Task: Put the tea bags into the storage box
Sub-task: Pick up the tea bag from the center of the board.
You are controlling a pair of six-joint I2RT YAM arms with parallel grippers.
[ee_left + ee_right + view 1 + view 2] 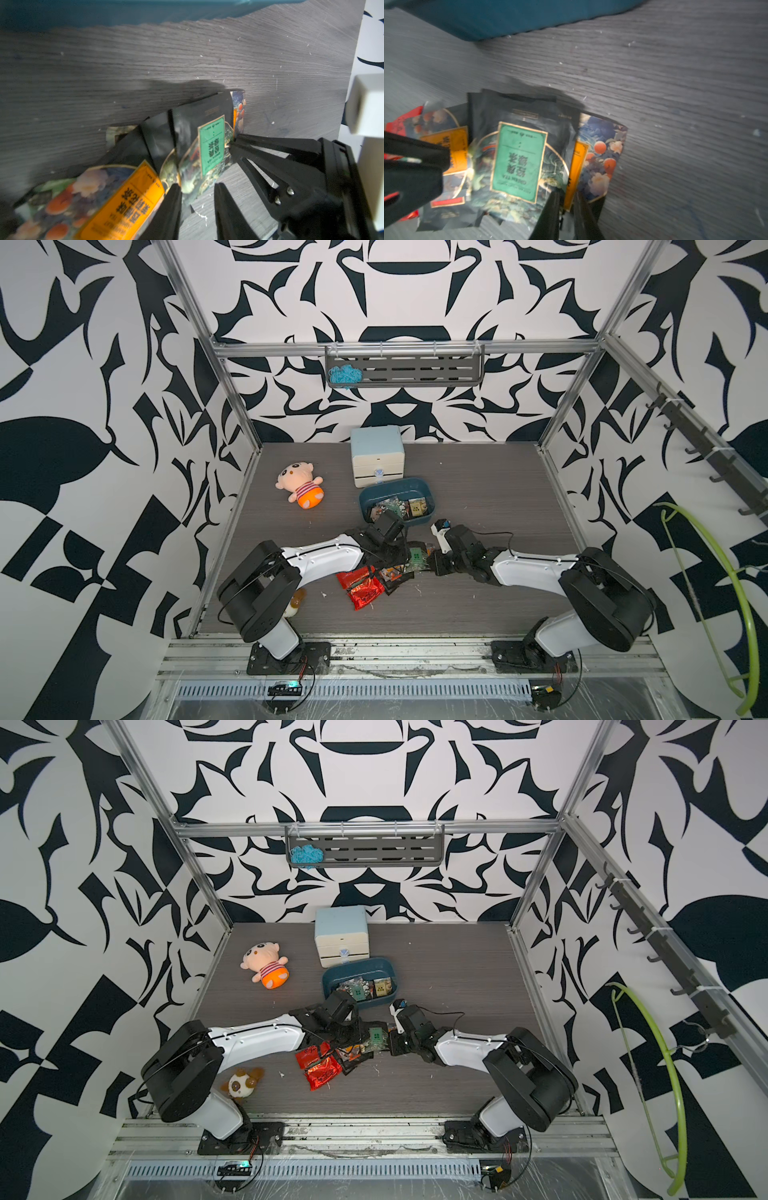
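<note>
The teal storage box point(390, 489) sits mid-table with several tea bags point(409, 508) inside. In front of it a loose pile of tea bags point(386, 574) lies on the table, the red foil ones point(363, 587) nearest the front. Both grippers meet over this pile. My right gripper point(568, 199) is shut on the edge of an orange-label tea bag point(578, 158), which stands behind a green-label one point(519, 160). My left gripper point(197, 191) is open, its jaws apart around the green-label bag's lower corner point(211, 145), with bare table showing between them.
A pale blue drawer cabinet point(377, 456) stands just behind the box. A plush doll point(301, 487) lies at the back left. A small plush toy point(241, 1083) sits beside the left arm's base. A wall shelf point(415, 371) holds blue yarn.
</note>
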